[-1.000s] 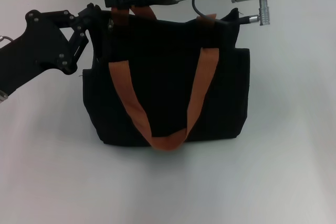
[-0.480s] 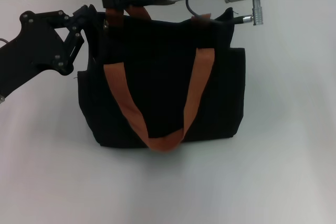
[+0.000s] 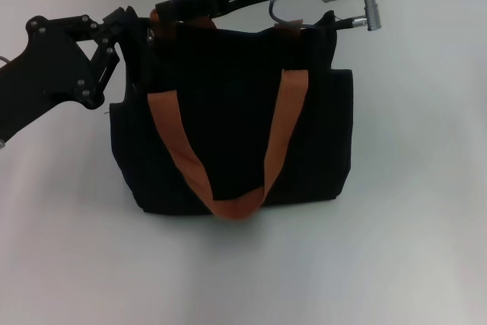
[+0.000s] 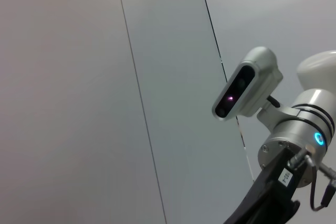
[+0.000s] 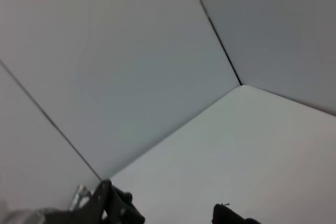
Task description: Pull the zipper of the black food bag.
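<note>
Black cloth bag, zip not made out for certain

Black fabric makes up the bag (image 3: pixel 236 142), which stands upright on the white worktop (image 3: pixel 411 249), near its far edge, with 2 orange-brown straps (image 3: pixel 228 205); the front one droops down the face to a low loop. The left tool (image 3: pixel 141 32) is pressed against the bag's upper left corner, and its linkage looks drawn in on the cloth there, though the fingertips are lost against the black; they are nearly together, with cloth between them. The right tool (image 3: pixel 169 7) reaches across the top edge from the right and ends near that same left corner, over the rear strap; its fingers are also hidden, so its state cannot be told. The zipper cannot be made out for certain in any view; a shiny metal bit shows at the bag's upper left corner, but I cannot tell whether it is the pull, and both wrist views show mostly wall panels.

Handling, as a judgement: the bag is soft and light, so it will slump and slide toward any pull unless 1 corner is pinned. The pull tab is small, hard and smooth, and best pinched flat across its faces, then drawn straight along the track. A pull at an angle would likely lift the cloth rather than run the slider. Straps near the track could snag.
</note>
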